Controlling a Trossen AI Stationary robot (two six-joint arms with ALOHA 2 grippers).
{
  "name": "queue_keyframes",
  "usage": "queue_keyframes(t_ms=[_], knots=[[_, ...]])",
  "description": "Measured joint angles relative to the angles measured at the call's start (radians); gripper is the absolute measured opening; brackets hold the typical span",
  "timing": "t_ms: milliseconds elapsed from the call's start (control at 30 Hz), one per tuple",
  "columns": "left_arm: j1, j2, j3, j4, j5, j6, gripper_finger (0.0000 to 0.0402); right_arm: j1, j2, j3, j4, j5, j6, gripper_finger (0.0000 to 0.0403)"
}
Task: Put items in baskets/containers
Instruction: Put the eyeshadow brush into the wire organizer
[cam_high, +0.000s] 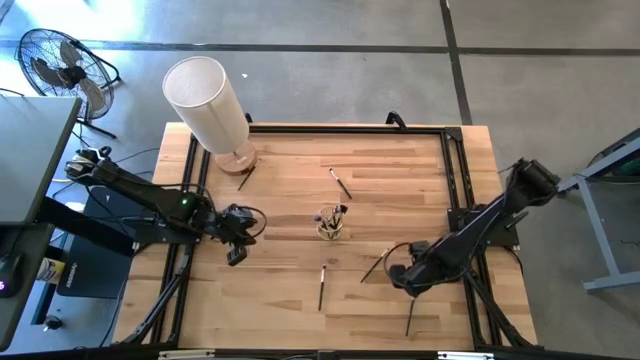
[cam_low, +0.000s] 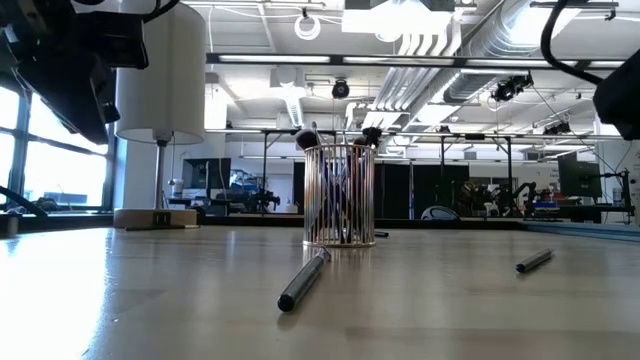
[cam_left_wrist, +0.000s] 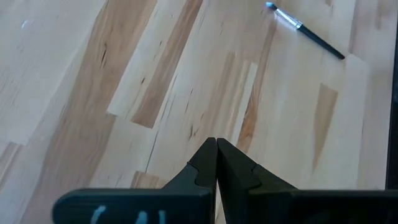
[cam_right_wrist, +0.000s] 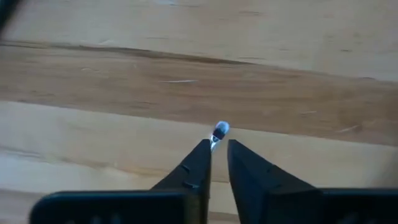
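The gold wire cup (cam_high: 331, 223) stands mid-table with several brushes upright in it; in the low view the cup (cam_low: 340, 195) shows their tips above its rim. More brushes lie flat on the wood: one (cam_high: 340, 183) beyond the cup, one (cam_high: 322, 287) nearer than it, one (cam_high: 375, 268) beside my right gripper, one (cam_high: 410, 318) near the near edge. My left gripper (cam_left_wrist: 216, 144) is shut and empty, left of the cup. My right gripper (cam_right_wrist: 217, 144) is right of the cup, just above the table and slightly open over a brush. My right gripper has a thin brush below its two fingers. The brush lies below the fingers, and its small pale bristle tip (cam_right_wrist: 220, 130) sticks out just past the fingertips. The brush is on the table. The fingers hide the rest of the handle.
A tall white cylinder lamp (cam_high: 208, 105) stands at the far left corner, with a brush (cam_high: 245, 178) by its base. Dark frame rails (cam_high: 455, 170) run along the table's sides. A fan (cam_high: 62, 68) stands on the floor beyond. Bare wood lies around the cup.
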Motion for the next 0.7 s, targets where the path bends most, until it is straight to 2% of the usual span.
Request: queue_keyframes(t_ms=[200,333,433,533,700], knots=[[0.000,0.000,0.000,0.001,0.011,0.003,0.0000,-0.014,0.033,0.000,0.021,-0.010,0.004,0.0112],[0.000,0.000,0.000,0.001,0.011,0.003,0.0000,-0.014,0.056,-0.001,0.021,-0.026,0.015,0.0135],[0.000,0.000,0.000,0.001,0.011,0.003,0.0000,-0.014,0.084,-0.002,0.022,-0.055,0.025,0.0139],[0.000,0.000,0.000,0.001,0.011,0.003,0.0000,-0.014,0.113,-0.002,0.033,-0.035,0.021,0.0136],[0.000,0.000,0.000,0.001,0.011,0.018,0.0000,-0.034,0.146,0.002,0.057,-0.054,0.022,0.0112]])
